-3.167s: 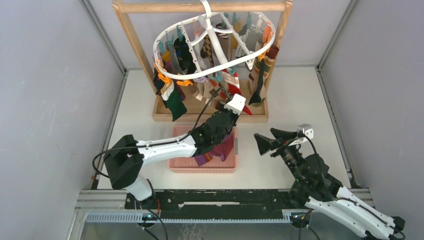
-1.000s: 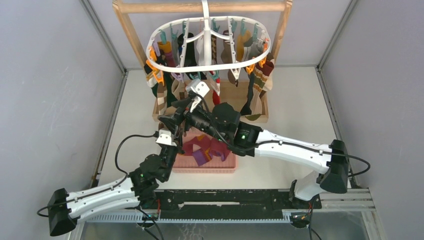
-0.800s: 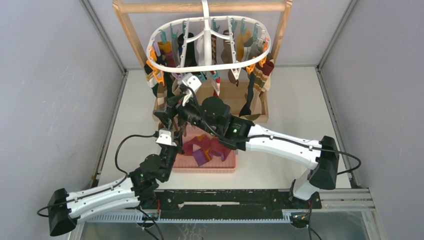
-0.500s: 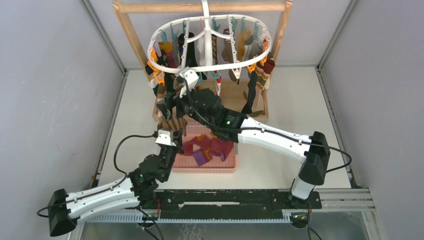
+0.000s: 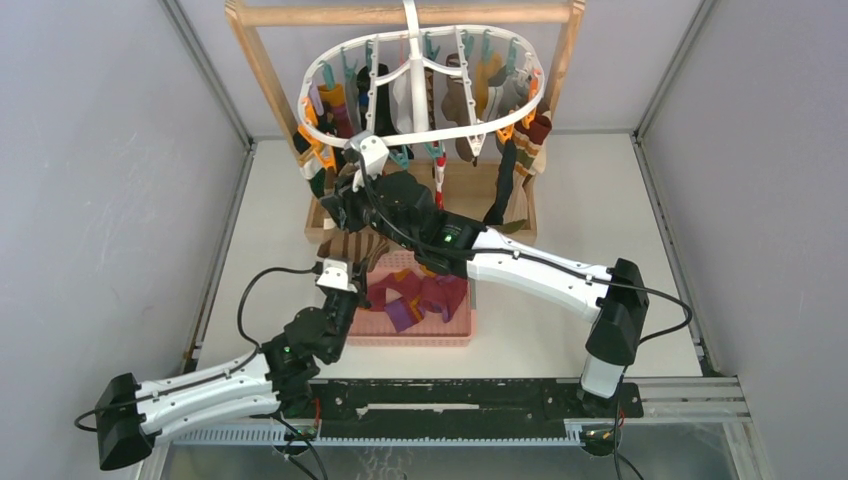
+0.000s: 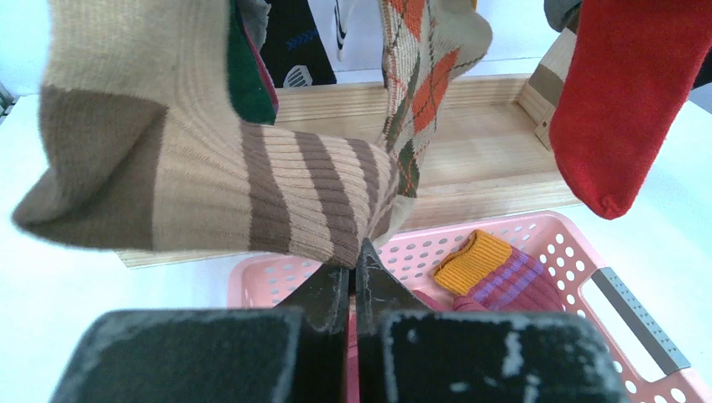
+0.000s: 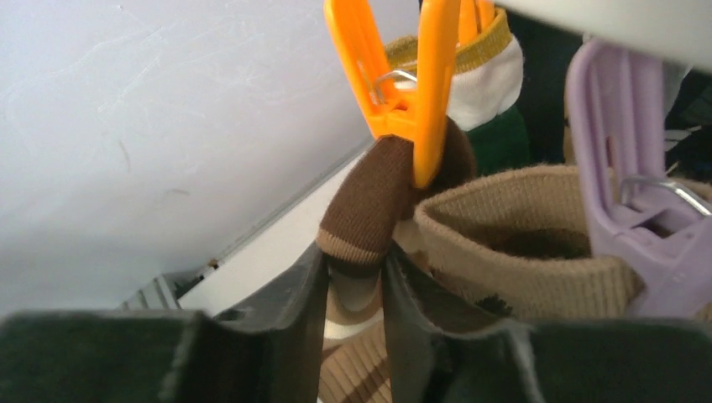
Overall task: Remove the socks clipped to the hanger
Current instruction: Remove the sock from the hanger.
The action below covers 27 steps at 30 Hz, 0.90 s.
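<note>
- The right gripper (image 7: 353, 264) has risen from right of the pink basket (image 5: 462, 325) to the hanger (image 5: 420, 135). Its jaws have narrowed onto the striped sock (image 7: 369, 197) at its brown cuff, under an orange clip (image 7: 403, 84).
- The left gripper (image 6: 353, 260), jaws shut, pinches that sock's foot; pull-off looks imminent.
- One hanger, one basket; clipped socks too crowded to count.

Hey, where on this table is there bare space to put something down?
Bare table lies right of the wooden stand and pink basket, to the right wall; a narrower strip left of them. Under the hanger, socks and both arms crowd it.
</note>
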Tool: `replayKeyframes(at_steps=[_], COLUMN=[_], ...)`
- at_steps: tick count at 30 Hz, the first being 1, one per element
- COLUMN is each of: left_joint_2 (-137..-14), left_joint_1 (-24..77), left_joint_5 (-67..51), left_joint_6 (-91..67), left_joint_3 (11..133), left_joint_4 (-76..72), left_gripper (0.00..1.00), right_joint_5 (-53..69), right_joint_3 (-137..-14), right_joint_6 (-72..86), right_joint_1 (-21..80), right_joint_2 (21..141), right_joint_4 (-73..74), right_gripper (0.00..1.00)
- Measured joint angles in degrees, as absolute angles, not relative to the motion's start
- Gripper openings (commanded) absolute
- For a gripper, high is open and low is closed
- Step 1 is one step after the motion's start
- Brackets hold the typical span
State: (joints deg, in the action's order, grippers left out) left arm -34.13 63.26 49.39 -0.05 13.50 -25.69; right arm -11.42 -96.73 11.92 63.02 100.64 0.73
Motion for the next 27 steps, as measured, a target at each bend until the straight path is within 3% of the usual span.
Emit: replayKeyframes(at_steps=[9,27], left_joint_2=[-36.95,-54.48], left_joint_1=[63.24,63.75], left_joint_5=[49.39,46.85], left_joint_6=[0.25,2.04], left_joint_3=[13.50,22.94], left_joint_4=[-27.79,-32.47], left_gripper=[0.00,0.00], right_joint_5=[-12.16,-10.74], right_joint_3=[-89.19,-70.06], right_joint_6=[12.03,12.32], right_joint_1=[62.17,53.19], right_joint_2=[97.36,75.92], right_joint_4=[-1.13,-6.59], right_gripper=[0.20,0.18])
